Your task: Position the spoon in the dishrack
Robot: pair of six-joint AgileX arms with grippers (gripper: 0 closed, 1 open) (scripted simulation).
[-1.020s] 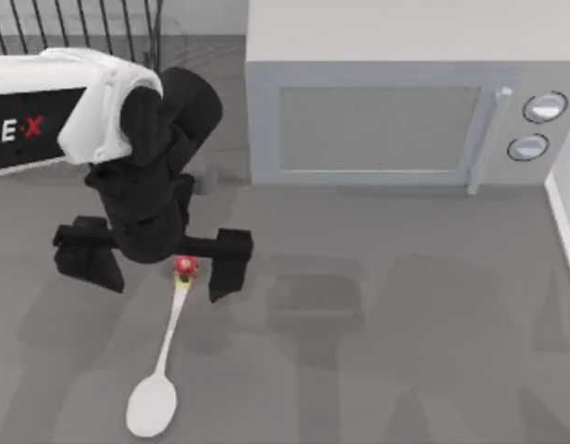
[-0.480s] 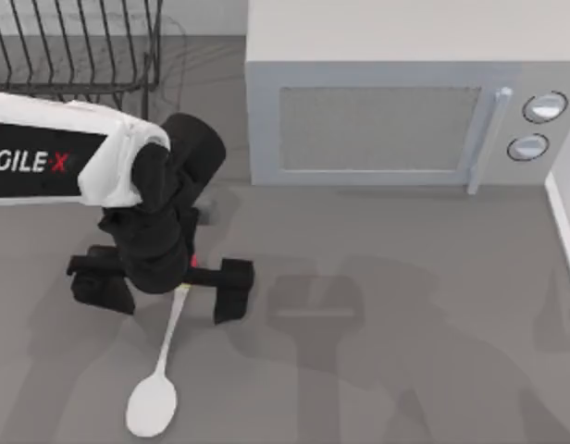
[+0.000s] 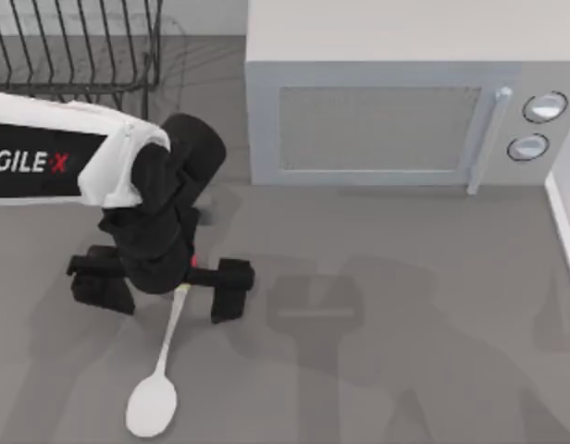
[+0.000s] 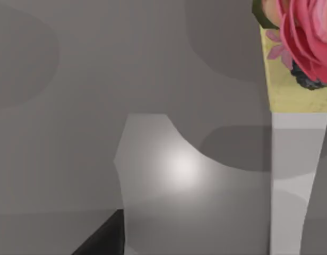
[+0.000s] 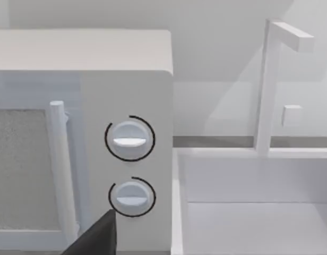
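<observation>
The white spoon [image 3: 155, 393] lies flat on the grey table at the front left, its bowl nearest the front edge. Its slim handle runs back under my left gripper [image 3: 165, 283]. That gripper hangs over the handle's knob end with its fingers [image 3: 231, 289] spread wide, open, one on each side of the handle. The left wrist view shows the handle [image 4: 291, 191] and its red-and-yellow knob [image 4: 307, 37] from very close. The black wire dishrack [image 3: 81, 46] stands at the back left, behind the arm. My right arm is parked; its wrist camera faces the microwave [image 5: 100, 133].
A grey microwave [image 3: 377, 120] fills the back middle and right of the table. A white sink-like basin [image 5: 248, 212] with a thin upright frame stands to its right. Bare grey tabletop [image 3: 405, 351] lies in front of the microwave.
My left gripper has shifted toward the front over the spoon's knob, now mostly covering it and uncovering more of the dishrack. In the last half second it barely moved. The spoon lies still.
</observation>
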